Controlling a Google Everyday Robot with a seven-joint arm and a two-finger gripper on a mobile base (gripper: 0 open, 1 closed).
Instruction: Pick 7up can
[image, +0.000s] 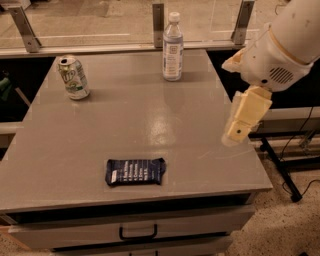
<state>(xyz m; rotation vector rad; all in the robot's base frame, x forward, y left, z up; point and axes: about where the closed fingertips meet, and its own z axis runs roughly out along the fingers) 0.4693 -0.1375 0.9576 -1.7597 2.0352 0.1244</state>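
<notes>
The 7up can, white and green with a silver top, stands upright at the far left of the grey table. My gripper hangs from the white arm over the table's right edge, pointing down. It is far to the right of the can and holds nothing that I can see.
A clear plastic bottle with a white cap stands at the far middle of the table. A dark blue snack packet lies flat near the front edge. A glass railing with metal posts runs behind the table. A drawer handle shows below the front.
</notes>
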